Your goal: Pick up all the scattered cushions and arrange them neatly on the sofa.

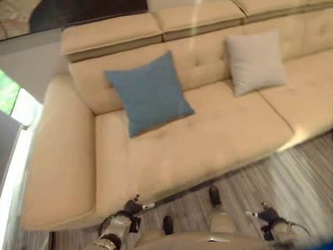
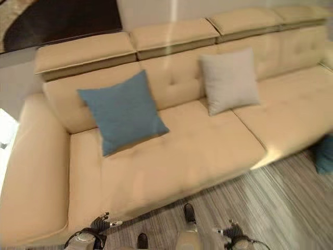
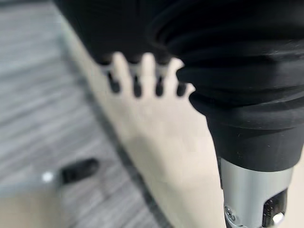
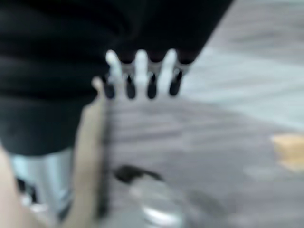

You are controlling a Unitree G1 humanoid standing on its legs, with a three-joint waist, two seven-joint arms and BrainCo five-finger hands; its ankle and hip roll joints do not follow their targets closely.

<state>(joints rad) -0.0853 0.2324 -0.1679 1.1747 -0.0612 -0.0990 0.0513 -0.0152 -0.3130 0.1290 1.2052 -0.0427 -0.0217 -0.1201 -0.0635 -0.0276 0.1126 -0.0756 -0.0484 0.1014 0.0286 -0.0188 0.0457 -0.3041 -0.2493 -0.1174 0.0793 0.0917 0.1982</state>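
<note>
- Nearest: left hand (image 1: pixel 136 204) and right hand (image 1: pixel 264 212) low over the floor, fingers relaxed, empty
- On the sofa (image 1: pixel 208 140): blue cushion (image 1: pixel 149 92) and grey cushion (image 1: pixel 255 61) propped against the backrest
- On the floor at right: teal cushion (image 2: pixel 325 153) left to fetch

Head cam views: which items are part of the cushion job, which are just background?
Job items:
blue cushion, leaning on the backrest
grey cushion, leaning on the backrest
teal cushion, on the floor at the sofa's right end
sofa

Background:
wood-look floor
dark picture on the wall behind the sofa
</note>
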